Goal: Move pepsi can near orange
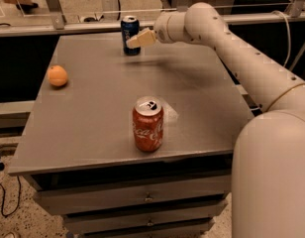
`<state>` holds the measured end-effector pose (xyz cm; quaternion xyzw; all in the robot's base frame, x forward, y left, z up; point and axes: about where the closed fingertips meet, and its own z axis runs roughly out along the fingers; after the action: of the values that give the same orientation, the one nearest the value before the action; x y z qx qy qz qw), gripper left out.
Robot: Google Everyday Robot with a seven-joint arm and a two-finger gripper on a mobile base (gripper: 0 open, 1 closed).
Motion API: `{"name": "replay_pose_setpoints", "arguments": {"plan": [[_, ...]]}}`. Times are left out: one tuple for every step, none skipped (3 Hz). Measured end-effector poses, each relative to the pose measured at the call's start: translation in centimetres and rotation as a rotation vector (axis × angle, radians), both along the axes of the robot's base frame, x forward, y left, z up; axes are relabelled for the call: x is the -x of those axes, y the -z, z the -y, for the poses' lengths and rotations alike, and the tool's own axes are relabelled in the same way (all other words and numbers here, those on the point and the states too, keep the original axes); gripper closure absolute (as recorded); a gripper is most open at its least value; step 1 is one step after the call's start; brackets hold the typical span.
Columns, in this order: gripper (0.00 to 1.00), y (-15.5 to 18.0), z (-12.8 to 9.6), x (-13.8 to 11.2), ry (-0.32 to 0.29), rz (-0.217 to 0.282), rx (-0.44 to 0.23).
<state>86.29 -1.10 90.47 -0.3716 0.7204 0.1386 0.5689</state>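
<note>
The pepsi can (129,29), dark blue with a silver top, stands upright at the far edge of the grey table (93,113). The orange (58,76) lies near the table's left edge, well apart from the can. My gripper (133,42) with cream fingers reaches in from the right and its tips overlap the can's right side, above the table.
A red Coca-Cola can (147,124) stands upright near the table's front middle. My white arm (231,48) spans the right side of the table. Drawers sit under the tabletop. A metal rail runs behind the table.
</note>
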Motion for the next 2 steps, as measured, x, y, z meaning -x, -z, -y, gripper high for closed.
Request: {"name": "replay_pose_setpoints", "arguments": {"plan": [[0.0, -0.4, -2.1, -1.4, -0.033, 0.003, -0.077], [0.0, -0.1, -3.6, -1.1, -0.075, -0.043, -0.124]]}}
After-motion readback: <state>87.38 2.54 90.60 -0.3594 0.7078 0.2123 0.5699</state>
